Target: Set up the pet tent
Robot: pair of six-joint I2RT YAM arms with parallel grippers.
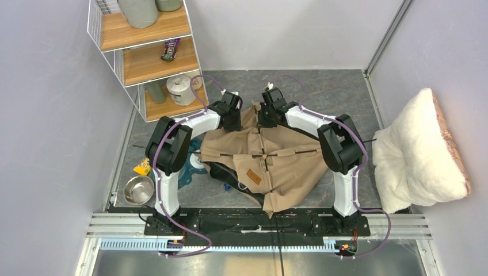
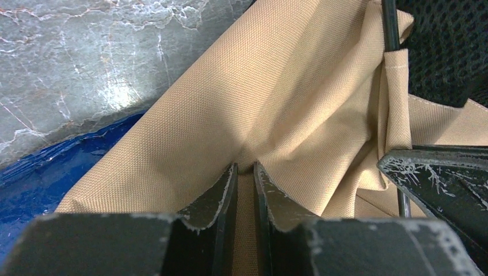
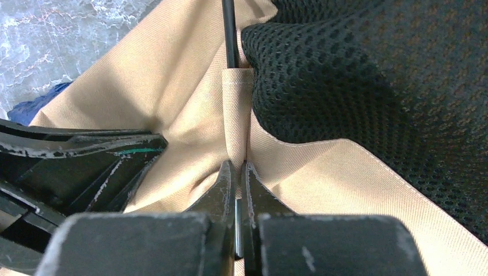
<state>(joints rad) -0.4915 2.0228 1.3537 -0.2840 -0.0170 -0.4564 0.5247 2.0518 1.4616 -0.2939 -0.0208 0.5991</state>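
Observation:
The pet tent (image 1: 259,155) lies collapsed in the middle of the table, tan fabric with thin black poles (image 1: 288,152) crossing on top and a brown patch label (image 1: 253,177). Both grippers meet at its far edge. My left gripper (image 1: 233,118) (image 2: 245,167) has its jaws nearly together on a raised fold of tan fabric (image 2: 247,115). Close to its right, my right gripper (image 1: 267,118) (image 3: 236,164) is shut on tan fabric just below where a thin pole enters a fabric sleeve (image 3: 237,109). The pole (image 3: 229,34) runs on past black mesh lining (image 3: 357,86).
A fluffy white cushion (image 1: 417,152) leans at the right wall. A wire shelf (image 1: 149,52) with jars stands at the back left. A metal bowl (image 1: 138,190) and a yellow item (image 1: 142,167) sit by the left arm. A blue sheet (image 2: 57,161) lies under the tent's edge.

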